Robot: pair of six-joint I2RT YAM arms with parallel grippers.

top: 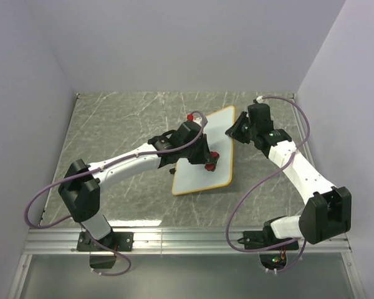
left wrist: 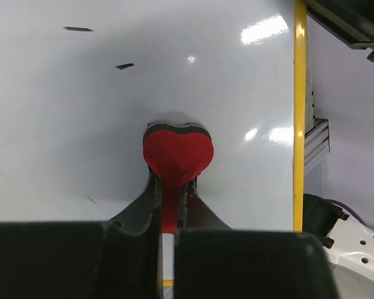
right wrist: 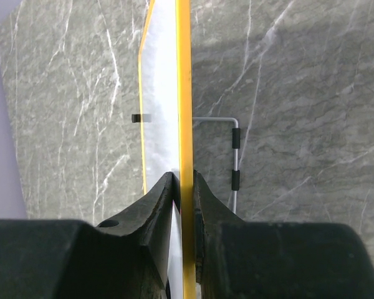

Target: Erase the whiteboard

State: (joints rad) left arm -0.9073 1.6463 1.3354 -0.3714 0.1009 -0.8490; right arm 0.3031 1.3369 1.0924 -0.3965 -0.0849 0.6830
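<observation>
The whiteboard (top: 202, 177) lies tilted at the middle of the table, white with a yellow frame (left wrist: 300, 124). My left gripper (top: 198, 148) is over it, shut on a red eraser (left wrist: 177, 152) that is pressed flat on the white face. Two short dark marks (left wrist: 78, 28) remain near the top left of the left wrist view, with a faint one lower down (left wrist: 91, 200). My right gripper (right wrist: 184, 182) is shut on the board's yellow frame (right wrist: 184, 93) at its far right corner (top: 235, 131), and that view sees the board edge-on.
The table is grey marble (top: 112, 131), walled on three sides. A thin metal wire stand with black sleeves (right wrist: 235, 156) sticks out behind the board. A small black piece shows at the board's left edge. A metal rail (top: 187, 240) runs along the near edge.
</observation>
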